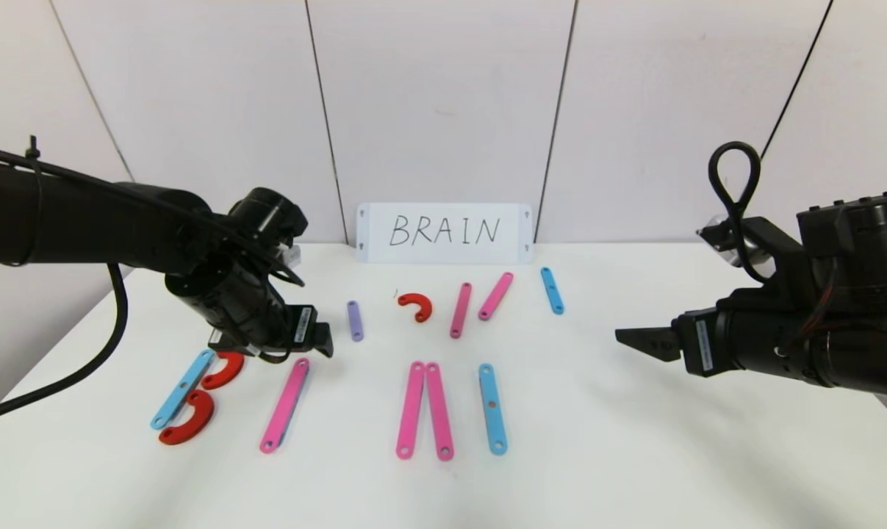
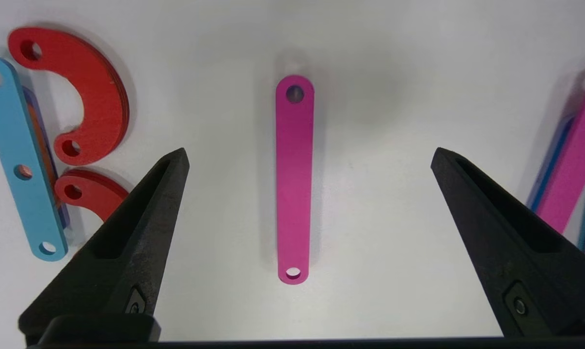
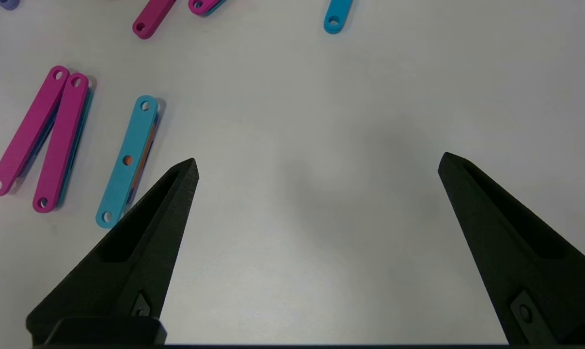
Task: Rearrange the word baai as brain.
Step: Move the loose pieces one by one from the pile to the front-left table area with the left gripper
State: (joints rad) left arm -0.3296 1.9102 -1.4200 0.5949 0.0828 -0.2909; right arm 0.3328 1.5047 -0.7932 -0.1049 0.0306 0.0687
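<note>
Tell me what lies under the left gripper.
Under the open left gripper lies a pink strip, flat, between the fingers but untouched. A blue strip shows beneath the pink strip.

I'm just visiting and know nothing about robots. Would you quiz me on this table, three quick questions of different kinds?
1. True or false: the left pincer is gripping the pink strip below it.
2. Which word is on the white card? A) BAAI B) BRAIN C) TRAIN
3. Fill in: the right pincer hangs open over bare ____.

Key: 1. False, it is open above the strip. 2. B. 3. table.
</note>
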